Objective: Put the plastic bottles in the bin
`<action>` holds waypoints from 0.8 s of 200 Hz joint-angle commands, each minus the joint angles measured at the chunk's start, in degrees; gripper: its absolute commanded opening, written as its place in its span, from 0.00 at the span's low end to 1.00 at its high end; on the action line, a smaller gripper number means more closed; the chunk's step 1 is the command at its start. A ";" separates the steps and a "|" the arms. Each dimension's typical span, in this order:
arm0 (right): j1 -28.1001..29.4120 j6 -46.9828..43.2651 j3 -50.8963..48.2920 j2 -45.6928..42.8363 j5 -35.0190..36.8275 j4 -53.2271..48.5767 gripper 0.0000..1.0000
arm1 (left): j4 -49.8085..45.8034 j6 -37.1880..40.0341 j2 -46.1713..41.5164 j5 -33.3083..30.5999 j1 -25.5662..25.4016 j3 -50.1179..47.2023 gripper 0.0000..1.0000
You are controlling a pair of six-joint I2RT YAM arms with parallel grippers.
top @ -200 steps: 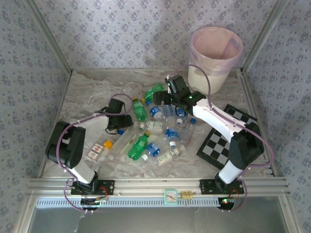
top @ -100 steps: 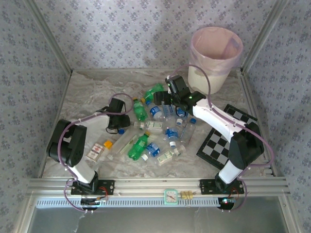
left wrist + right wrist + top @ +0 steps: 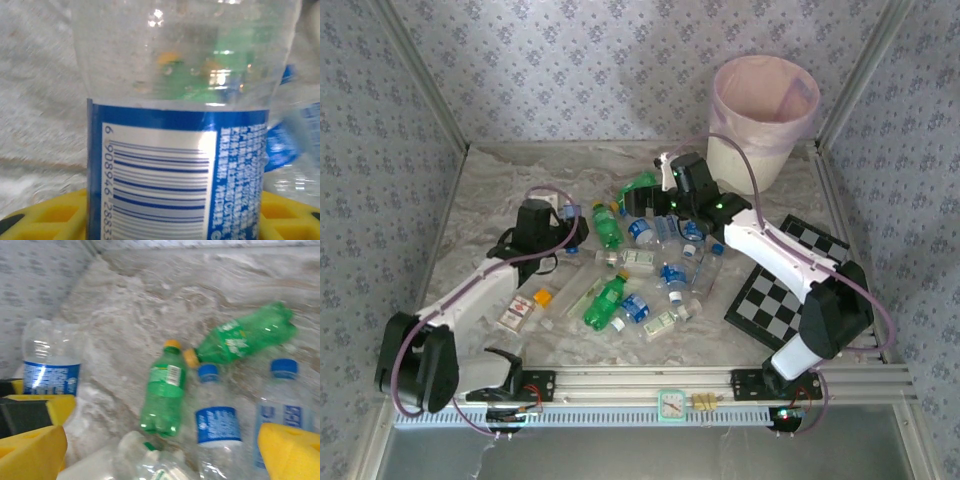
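My left gripper (image 3: 565,219) is shut on a clear plastic bottle with a blue label (image 3: 175,150), held upright between its yellow fingers (image 3: 47,215) at the left edge of the pile. The same bottle (image 3: 50,367) shows at the left of the right wrist view. My right gripper (image 3: 665,196) hangs open over the far side of the pile, nothing between its yellow fingers (image 3: 32,452). Below it lie two green bottles (image 3: 162,395) with yellow caps and two clear blue-labelled bottles (image 3: 217,422). The cream bin (image 3: 763,110) with its pink liner stands at the back right.
Several more bottles (image 3: 620,300) lie scattered mid-table. A black-and-white checkerboard (image 3: 785,285) lies at the right. A clear bottle with a red-and-white label (image 3: 517,313) and an orange cap lies at the left. Papered walls close in the table on three sides.
The left gripper has closed on the blue-labelled bottle, and its arm has moved mostly upward. The right gripper has barely shifted and stays open.
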 commanded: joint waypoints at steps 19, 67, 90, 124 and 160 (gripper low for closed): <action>0.21 3.01 -0.88 -1.54 -13.04 9.21 0.99 | 11.77 1.66 -4.03 10.88 -1.27 -2.60 0.54; 0.48 7.92 -0.86 1.60 -21.01 16.85 0.95 | 14.62 2.45 -5.83 12.78 -4.79 -3.18 0.54; 1.01 8.98 -0.13 3.45 -22.69 18.42 0.94 | 14.72 2.47 -5.84 13.00 -6.33 -2.42 0.54; 1.91 8.97 1.09 5.89 -23.97 18.25 0.91 | 14.74 3.21 -5.68 13.69 -8.45 -0.96 0.55; 2.38 8.54 1.34 6.73 -24.04 18.16 0.89 | 14.96 3.40 -5.27 14.69 -9.43 0.13 0.55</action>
